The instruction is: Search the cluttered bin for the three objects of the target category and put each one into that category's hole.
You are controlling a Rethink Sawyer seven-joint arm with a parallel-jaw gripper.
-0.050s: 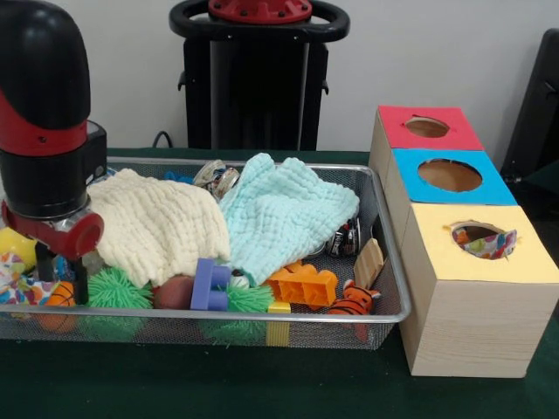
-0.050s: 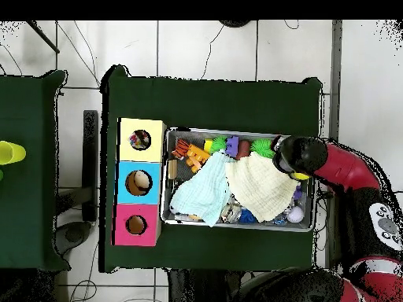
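A wire mesh bin (image 1: 389, 288) (image 2: 236, 131) holds a cream cloth (image 1: 153, 223) (image 2: 264, 185) and a light blue cloth (image 1: 284, 209) (image 2: 203, 193) over mixed toys. Showing along the front are green spiky balls (image 1: 113, 288), a purple block (image 1: 210, 286), an orange brick (image 1: 304, 284), a tiger toy (image 1: 354, 299) and a wooden piece (image 1: 369, 262). My gripper (image 1: 61, 281) is lowered into the bin's left end in the front view, open, its fingers (image 1: 81, 281) among colourful small toys beside a yellow ball (image 1: 16, 247). In the overhead view the arm (image 2: 303, 156) hides it.
A wooden box beside the bin has a red hole (image 1: 427, 127) (image 2: 136, 225), a blue hole (image 1: 450, 175) (image 2: 138, 182) and a yellow hole (image 1: 479, 236) (image 2: 140, 140) with a patterned item in it. A can (image 1: 345, 240) lies by the blue cloth.
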